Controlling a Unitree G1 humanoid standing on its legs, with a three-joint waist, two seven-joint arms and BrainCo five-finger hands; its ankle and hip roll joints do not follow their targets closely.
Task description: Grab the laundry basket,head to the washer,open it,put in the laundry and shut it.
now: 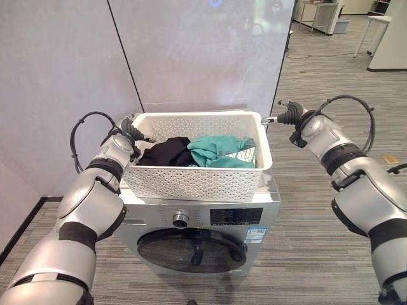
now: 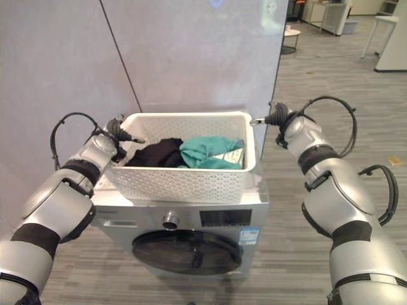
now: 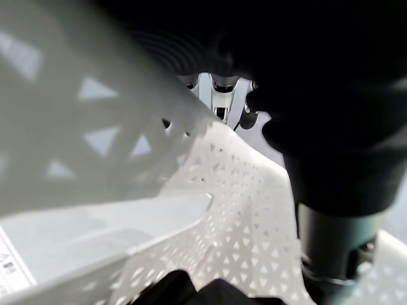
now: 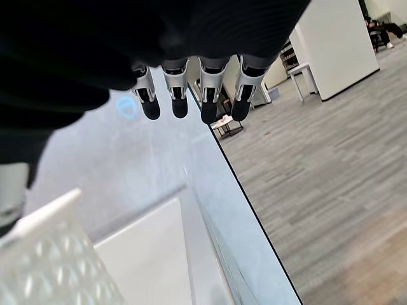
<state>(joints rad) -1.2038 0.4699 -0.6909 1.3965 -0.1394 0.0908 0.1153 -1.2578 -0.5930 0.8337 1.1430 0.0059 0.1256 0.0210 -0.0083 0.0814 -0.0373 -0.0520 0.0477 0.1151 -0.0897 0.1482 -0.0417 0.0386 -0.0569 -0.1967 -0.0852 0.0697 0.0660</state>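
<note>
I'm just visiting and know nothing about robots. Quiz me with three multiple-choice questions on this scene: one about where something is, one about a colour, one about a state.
1. Where is the basket?
A. on top of the washer
B. on the floor
C. inside the washer

2. What colours are the clothes in the basket?
A. red and yellow
B. black and teal
C. all white

3. The washer door is:
A. wide open
B. removed
C. closed

Answers:
1 A: the basket rests on the washer's top.
2 B: a black garment lies beside a teal garment.
3 C: the round door sits flush.
</note>
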